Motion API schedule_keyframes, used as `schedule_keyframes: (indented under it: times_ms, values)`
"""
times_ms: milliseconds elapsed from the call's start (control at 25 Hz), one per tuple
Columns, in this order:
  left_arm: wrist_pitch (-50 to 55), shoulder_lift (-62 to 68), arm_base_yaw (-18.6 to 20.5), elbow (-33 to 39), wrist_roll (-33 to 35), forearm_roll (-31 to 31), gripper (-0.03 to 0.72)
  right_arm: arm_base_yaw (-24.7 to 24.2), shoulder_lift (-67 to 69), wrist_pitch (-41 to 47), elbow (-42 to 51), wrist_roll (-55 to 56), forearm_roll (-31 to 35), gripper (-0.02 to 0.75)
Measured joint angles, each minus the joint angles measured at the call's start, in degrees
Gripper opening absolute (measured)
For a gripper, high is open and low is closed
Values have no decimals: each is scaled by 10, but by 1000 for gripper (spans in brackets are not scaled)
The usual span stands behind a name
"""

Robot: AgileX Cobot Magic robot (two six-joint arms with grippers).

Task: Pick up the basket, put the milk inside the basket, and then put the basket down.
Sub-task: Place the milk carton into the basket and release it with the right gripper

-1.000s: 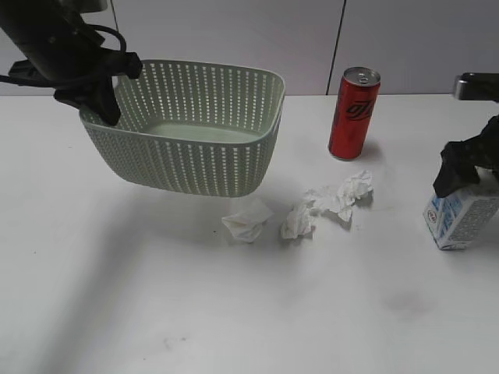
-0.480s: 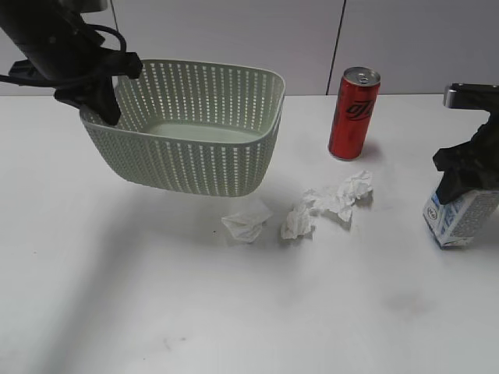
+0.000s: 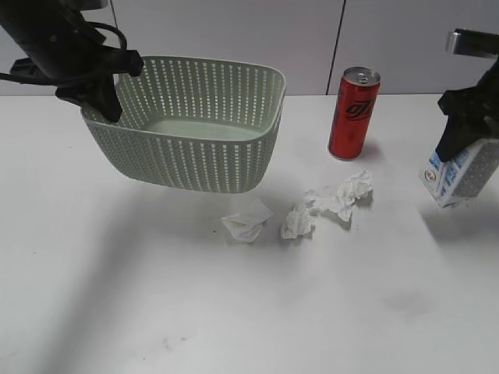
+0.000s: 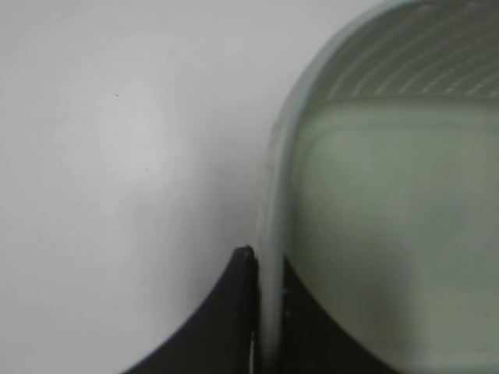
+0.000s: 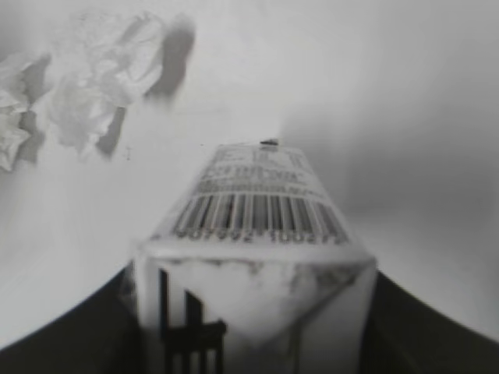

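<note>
The sage-green basket (image 3: 195, 125) hangs tilted above the table at the left, empty. My left gripper (image 3: 101, 97) is shut on the basket's left rim; in the left wrist view the rim (image 4: 273, 234) runs between the two black fingers (image 4: 267, 312). My right gripper (image 3: 461, 128) is shut on the top of the white-and-blue milk carton (image 3: 456, 175), which is tilted and held above the table at the far right. In the right wrist view the carton (image 5: 257, 234) fills the space between the fingers (image 5: 249, 312).
A red soda can (image 3: 353, 113) stands at the back, between the basket and the milk. Three crumpled white tissues (image 3: 312, 210) lie on the white table in front of the can; two also show in the right wrist view (image 5: 86, 86).
My right gripper has lifted the milk carton off the table and upward. The basket and left gripper have barely moved.
</note>
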Motion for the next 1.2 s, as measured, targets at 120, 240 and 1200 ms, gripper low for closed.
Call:
schedule_keyframes:
  times_ms: [120,240,1200]
  values:
    - [0,0,0,0,0,0,-15,30,0,34,-49,0,1,361]
    - [0,0,0,0,0,0,-15,71,0,50,-102,2,6,361]
    - [2,0,0,0,2,5,-15,330,140,-61,-320,32,31,361]
